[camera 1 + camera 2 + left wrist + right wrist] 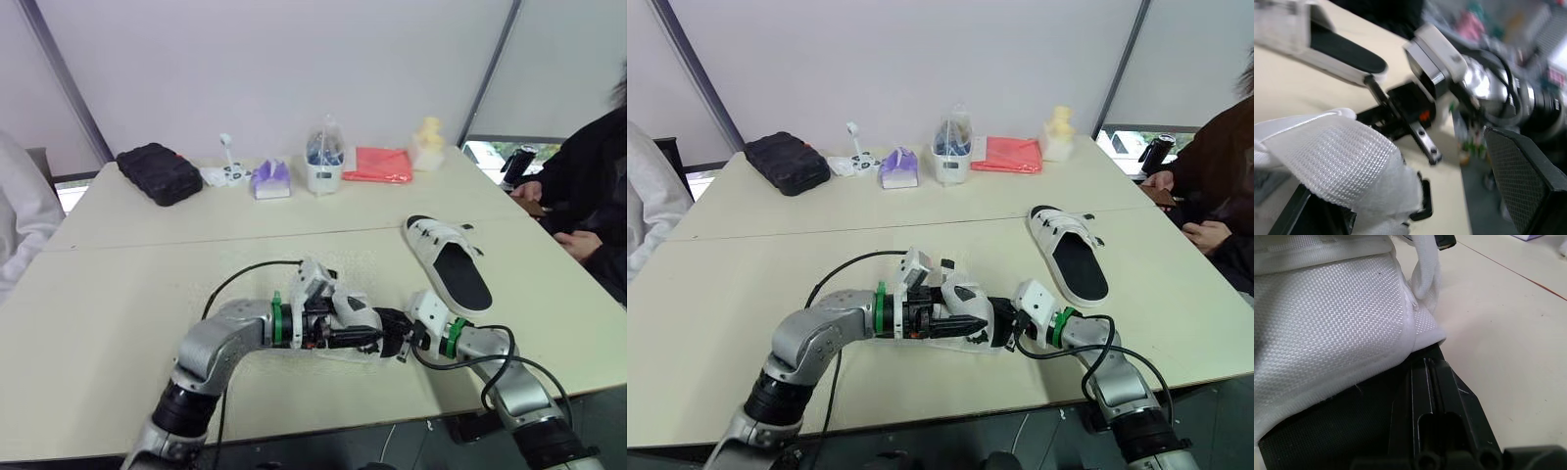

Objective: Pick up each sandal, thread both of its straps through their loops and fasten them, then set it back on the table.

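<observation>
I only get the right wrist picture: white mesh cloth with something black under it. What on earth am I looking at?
Observer: That mesh is a strap of a white sandal. The left gripper and the right gripper meet at it, low over the table near its front edge.
Operator: Is there another shoe?
Observer: Yes, a second sandal lies flat on the table further out on the robot's right, black footbed up.
Operator: Is anybody around?
Observer: A person in dark sleeves sits at the table's right edge, one hand near that second sandal.
</observation>
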You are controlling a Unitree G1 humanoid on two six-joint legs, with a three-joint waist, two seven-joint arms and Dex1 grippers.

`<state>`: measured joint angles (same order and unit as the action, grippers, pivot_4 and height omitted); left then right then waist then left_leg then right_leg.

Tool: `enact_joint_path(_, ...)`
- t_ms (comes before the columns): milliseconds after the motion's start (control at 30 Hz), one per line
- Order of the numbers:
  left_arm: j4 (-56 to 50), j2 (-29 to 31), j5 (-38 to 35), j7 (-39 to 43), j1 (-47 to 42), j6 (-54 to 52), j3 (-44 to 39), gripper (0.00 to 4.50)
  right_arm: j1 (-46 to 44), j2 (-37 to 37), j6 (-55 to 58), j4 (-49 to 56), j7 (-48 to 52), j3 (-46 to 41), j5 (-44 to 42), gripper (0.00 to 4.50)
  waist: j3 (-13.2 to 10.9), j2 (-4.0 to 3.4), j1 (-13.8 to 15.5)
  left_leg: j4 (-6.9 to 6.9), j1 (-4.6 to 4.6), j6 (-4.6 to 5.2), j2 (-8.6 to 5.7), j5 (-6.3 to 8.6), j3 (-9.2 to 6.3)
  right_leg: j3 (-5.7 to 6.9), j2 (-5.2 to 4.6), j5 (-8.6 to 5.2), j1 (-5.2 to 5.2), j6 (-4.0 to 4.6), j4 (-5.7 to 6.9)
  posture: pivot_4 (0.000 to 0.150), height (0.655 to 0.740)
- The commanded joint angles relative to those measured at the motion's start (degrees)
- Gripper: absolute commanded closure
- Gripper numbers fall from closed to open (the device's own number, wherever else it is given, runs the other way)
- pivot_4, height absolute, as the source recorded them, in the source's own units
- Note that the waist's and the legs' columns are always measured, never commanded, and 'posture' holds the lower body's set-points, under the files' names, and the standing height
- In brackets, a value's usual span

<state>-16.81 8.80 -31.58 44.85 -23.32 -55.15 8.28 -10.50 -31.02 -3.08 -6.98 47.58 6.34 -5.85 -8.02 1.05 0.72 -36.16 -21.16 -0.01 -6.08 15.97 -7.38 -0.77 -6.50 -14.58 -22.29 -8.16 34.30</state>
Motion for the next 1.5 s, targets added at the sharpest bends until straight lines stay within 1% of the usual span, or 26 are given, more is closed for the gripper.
enact_joint_path(33, -4.4, -2.2, -5.7, -5.7, 1.1, -5.2, -4.8, 0.75, 2.8, 0.1, 3.1, -5.2, 1.2, 4.0, 3.0, 4.50, 0.0, 0.00, -0.1, 0.01, 0.00, 0.00, 0.00, 0.00, 0.00, 0.00, 0.00, 0.00, 0.01, 0.00, 0.00, 0.150, 0.7400)
enact_joint_path(133, -6.5, -4.0, -9.0, -9.7, 3.4, -9.1, -6.1, 0.75, 2.5, 0.1, 3.0, -5.6, 1.3, 3.9, 3.0, 4.50, 0.0, 0.00, -0.1, 0.05, -0.01, -0.03, 0.00, -0.02, 0.00, 0.00, 0.02, 0.00, 0.02, 0.00, 0.01, 0.150, 0.7400)
enact_joint_path(267, -7.9, -3.9, -10.8, -12.6, 5.1, -11.2, -5.7, 0.75, 2.3, 0.1, 2.8, -5.8, 1.4, 3.9, 3.1, 4.50, 0.0, 0.01, 0.0, 0.01, 0.01, -0.07, 0.00, -0.03, 0.00, 0.00, 0.03, 0.01, 0.02, 0.02, 0.01, 0.150, 0.7400)
enact_joint_path(467, -8.0, -1.4, -11.0, -11.9, 4.6, -8.5, -3.2, 0.75, 1.9, 0.3, 2.7, -6.3, 1.3, 4.0, 3.1, 4.50, 0.0, 0.00, 0.0, 0.02, 0.11, -0.15, 0.00, 0.01, 0.00, 0.00, 0.03, 0.00, 0.03, 0.07, 0.00, 0.150, 0.7400)
enact_joint_path(567, -7.7, -0.5, -11.0, -11.2, 4.1, -6.8, -2.2, 1.51, 1.6, 0.5, 2.6, -6.7, 1.1, 3.9, 3.2, 4.50, 0.0, 0.00, 0.0, 0.01, 0.12, -0.15, 0.00, 0.00, 0.00, 0.00, 0.03, -0.01, 0.02, 0.11, 0.00, 0.150, 0.7400)
enact_joint_path(600, -7.6, -0.2, -11.0, -11.1, 4.0, -6.3, -2.1, 1.97, 1.5, 0.5, 2.6, -6.8, 1.1, 3.9, 3.3, 4.50, 0.0, 0.00, 0.0, 0.01, 0.12, -0.16, 0.00, 0.01, 0.00, 0.00, 0.03, -0.01, 0.02, 0.14, -0.01, 0.150, 0.7400)
enact_joint_path(700, -7.8, 0.5, -11.3, -10.7, 4.1, -5.2, -1.7, 3.54, 1.5, 0.5, 2.4, -7.0, 1.0, 3.7, 3.3, 4.50, 0.0, 0.00, -0.1, 0.01, 0.11, -0.16, 0.00, 0.00, 0.00, 0.00, 0.02, -0.05, 0.04, 0.21, 0.00, 0.150, 0.7400)
enact_joint_path(767, -7.8, 0.8, -11.2, -10.3, 4.2, -4.3, -1.4, 4.46, 1.4, 0.5, 2.4, -7.0, 0.9, 3.7, 3.3, 4.50, 0.0, -0.01, -0.1, 0.02, 0.11, -0.16, 0.00, 0.00, 0.00, 0.00, 0.03, -0.05, 0.03, 0.21, 0.00, 0.150, 0.7400)
enact_joint_path(833, -7.4, 0.6, -11.1, -10.6, 3.8, -3.0, -1.6, 4.46, 1.4, 0.6, 2.4, -7.1, 0.8, 3.7, 3.3, 4.50, 0.0, -0.01, -0.1, 0.02, 0.10, -0.15, 0.00, -0.01, 0.00, 0.00, 0.03, -0.05, 0.03, 0.21, 0.00, 0.150, 0.7400)
enact_joint_path(933, -4.3, -1.0, -14.7, -11.0, -0.6, -4.7, -4.8, 4.46, 1.3, 0.7, 2.4, -7.3, 0.7, 3.6, 3.3, 4.50, 0.0, 0.02, 0.0, 0.01, 0.09, -0.16, 0.00, -0.01, 0.00, -0.01, 0.03, -0.04, 0.02, 0.21, 0.00, 0.150, 0.7400)
enact_joint_path(1000, -2.2, -0.8, -16.1, -10.0, -3.4, -6.0, -5.7, 4.46, 1.1, 0.7, 2.3, -7.5, 0.7, 3.7, 3.4, 4.50, 0.0, 0.02, -0.1, -0.01, 0.07, -0.19, 0.00, -0.03, -0.01, 0.00, 0.05, 0.00, 0.03, 0.26, 0.00, 0.150, 0.7400)
enact_joint_path(1067, 1.4, 0.9, -19.4, -6.4, -7.5, -9.7, -6.0, 4.46, 0.8, 0.9, 2.1, -7.9, 0.7, 3.9, 3.5, 4.50, 0.0, 0.02, -0.2, -0.01, 0.02, -0.15, 0.00, -0.07, -0.01, -0.01, 0.07, 0.05, 0.05, 0.19, 0.02, 0.150, 0.7400)
enact_joint_path(1133, 7.5, 1.9, -23.0, -3.6, -13.4, -14.6, -7.3, 4.46, 0.4, 1.2, 1.9, -8.4, 0.7, 4.0, 3.6, 4.50, 0.0, 0.02, -0.3, 0.01, -0.03, -0.17, 0.01, -0.10, -0.01, 0.00, 0.11, 0.08, -0.03, 0.13, 0.07, 0.150, 0.7400)
enact_joint_path(1167, 11.3, 1.4, -25.5, -3.7, -16.8, -17.4, -9.2, 4.46, 0.2, 1.3, 1.8, -8.6, 0.6, 4.0, 3.7, 4.50, 0.0, 0.01, -0.4, 0.00, -0.05, -0.20, 0.01, -0.13, -0.03, 0.00, 0.13, 0.08, -0.06, 0.13, 0.11, 0.150, 0.7400)
enact_joint_path(1233, 17.1, 0.4, -28.0, -5.0, -21.2, -22.0, -12.2, 4.46, -0.1, 1.4, 1.7, -8.9, 0.5, 4.1, 3.7, 4.50, -0.1, 0.03, -0.6, -0.01, -0.09, -0.22, 0.01, -0.15, -0.05, 0.00, 0.15, 0.09, -0.11, 0.13, 0.14, 0.150, 0.7400)
enact_joint_path(1300, 20.9, -0.5, -27.5, -7.2, -22.5, -24.4, -13.6, 4.46, 0.2, 1.4, 1.6, -8.8, 0.3, 4.1, 3.7, 4.50, -0.1, 0.01, -1.0, 0.04, -0.12, -0.24, -0.02, -0.17, -0.10, -0.02, 0.17, 0.10, -0.21, 0.13, 0.14, 0.150, 0.7400)
enact_joint_path(1367, 21.8, -1.0, -26.8, -8.7, -22.3, -25.9, -13.9, 4.46, 0.6, 1.5, 1.5, -8.5, 0.1, 4.0, 3.7, 4.50, -0.1, 0.01, -1.4, 0.09, -0.12, -0.63, -0.07, -0.39, -0.27, -0.03, 0.18, 0.10, -0.25, 0.13, 0.20, 0.150, 0.7400)
enact_joint_path(1467, 18.3, -0.9, -23.4, -10.5, -18.8, -25.1, -10.2, 4.46, 1.3, 1.5, 1.4, -8.1, -0.1, 4.0, 3.6, 4.50, -0.1, 0.01, -1.3, 0.08, -0.11, -0.73, -0.07, -0.39, -0.36, -0.08, 0.23, 0.10, -0.27, 0.13, 0.20, 0.150, 0.7400)
enact_joint_path(1500, 16.2, -0.2, -21.0, -10.2, -17.3, -22.4, -7.4, 4.46, 1.3, 1.5, 1.5, -8.1, -0.2, 4.0, 3.6, 4.50, -0.1, 0.00, -1.3, 0.07, -0.10, -0.74, -0.07, -0.39, -0.36, -0.09, 0.23, 0.10, -0.25, 0.13, 0.20, 0.150, 0.7400)
